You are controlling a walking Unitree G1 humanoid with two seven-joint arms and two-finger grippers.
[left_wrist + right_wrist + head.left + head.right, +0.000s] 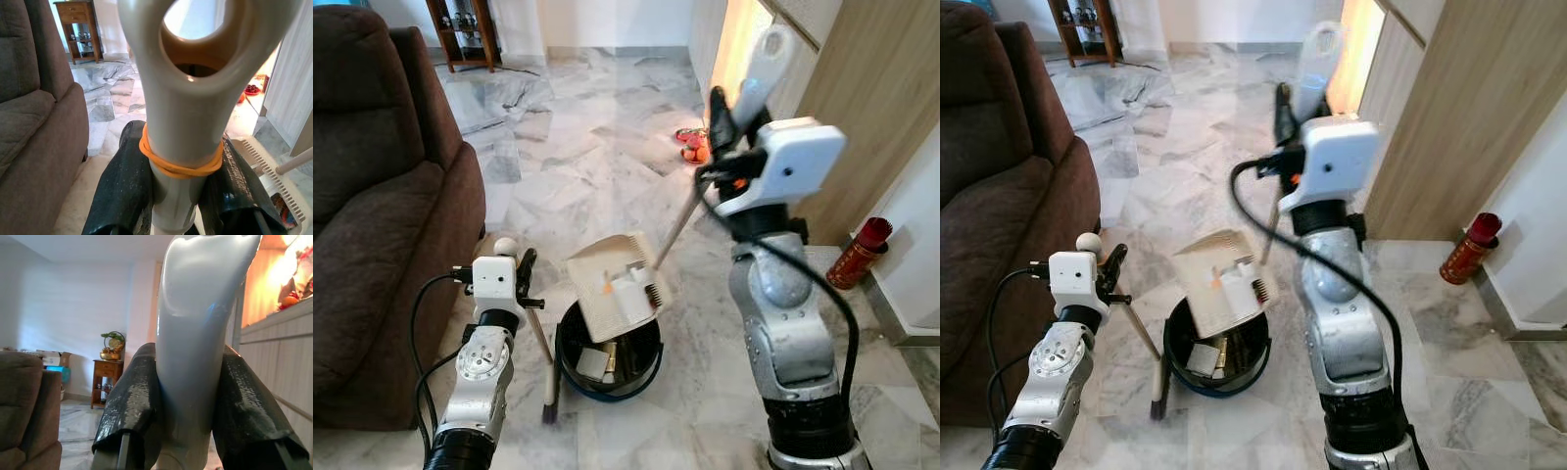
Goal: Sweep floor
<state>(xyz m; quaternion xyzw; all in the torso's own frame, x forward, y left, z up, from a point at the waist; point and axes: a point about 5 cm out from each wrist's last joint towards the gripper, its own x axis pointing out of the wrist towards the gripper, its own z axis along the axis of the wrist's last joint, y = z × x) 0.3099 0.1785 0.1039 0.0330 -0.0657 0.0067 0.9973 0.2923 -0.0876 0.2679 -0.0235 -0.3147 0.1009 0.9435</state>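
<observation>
Right gripper (729, 113) clamping dustpan (617, 284) handle, tipping over black bin (607, 357); left gripper (176, 196) clamping broom (546, 367) handle; risking litter spilling past rim.

Two silver, rounded-jointed metal arms each end in a boxy white plastic wrist housing, the left arm (478, 382) slim with a round screw-studded joint disc, the right arm (793, 343) bulkier above a black ribbed collar, both trailed by looping black cables and tipped with textured black fingers (124, 191).
</observation>
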